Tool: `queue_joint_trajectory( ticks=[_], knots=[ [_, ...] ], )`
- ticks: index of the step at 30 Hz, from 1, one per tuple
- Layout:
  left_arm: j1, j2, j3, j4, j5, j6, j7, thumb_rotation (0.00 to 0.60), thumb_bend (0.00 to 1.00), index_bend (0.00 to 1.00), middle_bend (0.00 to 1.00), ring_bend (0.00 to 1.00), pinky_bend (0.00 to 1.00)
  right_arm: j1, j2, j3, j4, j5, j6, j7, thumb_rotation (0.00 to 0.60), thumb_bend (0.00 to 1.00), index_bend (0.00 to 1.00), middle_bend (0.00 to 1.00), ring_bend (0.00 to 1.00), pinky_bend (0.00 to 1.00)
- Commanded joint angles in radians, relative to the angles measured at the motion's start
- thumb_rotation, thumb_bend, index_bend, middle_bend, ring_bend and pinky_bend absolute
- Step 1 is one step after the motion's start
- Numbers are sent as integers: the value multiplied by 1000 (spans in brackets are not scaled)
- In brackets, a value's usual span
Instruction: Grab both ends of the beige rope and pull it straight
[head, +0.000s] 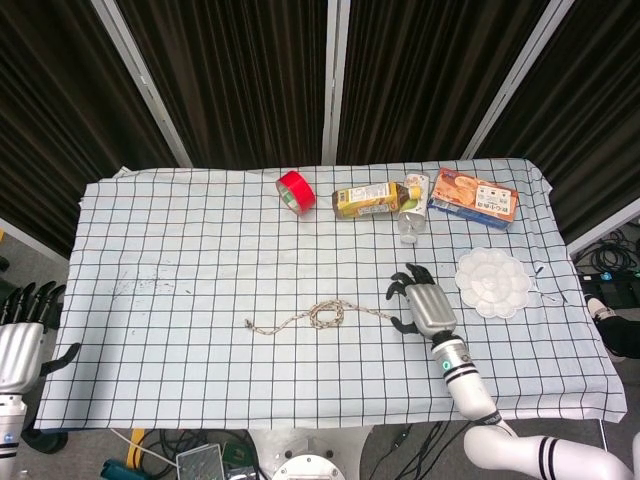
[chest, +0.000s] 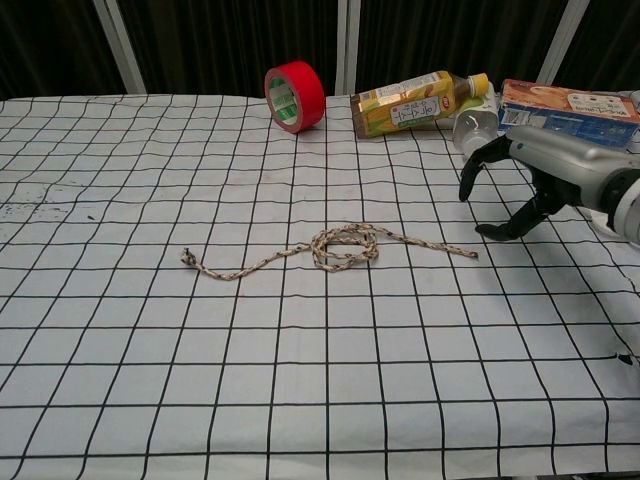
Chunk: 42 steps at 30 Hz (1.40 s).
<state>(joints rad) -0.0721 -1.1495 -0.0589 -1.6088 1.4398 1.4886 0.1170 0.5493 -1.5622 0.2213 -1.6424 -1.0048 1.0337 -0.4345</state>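
The beige rope (head: 320, 316) (chest: 335, 249) lies on the checked cloth in the middle of the table, looped at its centre with both ends free. My right hand (head: 425, 301) (chest: 535, 180) hovers just right of the rope's right end (chest: 470, 254), fingers spread and curved downward, holding nothing. My left hand (head: 22, 335) hangs off the table's left edge, fingers apart and empty, far from the rope's left end (head: 249, 325); the chest view does not show it.
Along the far edge lie a red tape roll (head: 296, 190), a tipped yellow-labelled bottle (head: 372, 199), a clear bottle (head: 411, 218) and an orange box (head: 474, 196). A white palette (head: 492, 281) sits right of my right hand.
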Motion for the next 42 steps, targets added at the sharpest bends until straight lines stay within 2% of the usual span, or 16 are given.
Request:
queue_joint_trajectory(
  ticks=[1, 7, 13, 35, 42],
  knots=[
    [-2, -3, 1, 6, -2, -6, -7, 600, 172, 118, 66, 0, 0, 42, -63, -10, 42, 49, 7, -83, 600, 212, 435, 195, 0, 0],
    [-4, -10, 2, 24, -2, -13, -25, 600, 172, 117, 66, 0, 0, 76, -132, -32, 105, 85, 35, -175, 600, 254, 438, 182, 0, 0],
    [-2, -15, 4, 37, -3, -13, -40, 600, 172, 117, 66, 0, 0, 98, -175, -37, 157, 114, 34, -209, 600, 306, 436, 179, 0, 0],
    [0, -18, 4, 52, -9, -16, -52, 600, 172, 118, 65, 0, 0, 110, -202, -47, 204, 132, 34, -194, 600, 339, 519, 182, 0, 0],
    [-3, -18, 2, 52, -12, -21, -50, 600, 172, 117, 66, 0, 0, 113, -206, -48, 212, 129, 34, -190, 600, 384, 533, 184, 0, 0]
  ],
)
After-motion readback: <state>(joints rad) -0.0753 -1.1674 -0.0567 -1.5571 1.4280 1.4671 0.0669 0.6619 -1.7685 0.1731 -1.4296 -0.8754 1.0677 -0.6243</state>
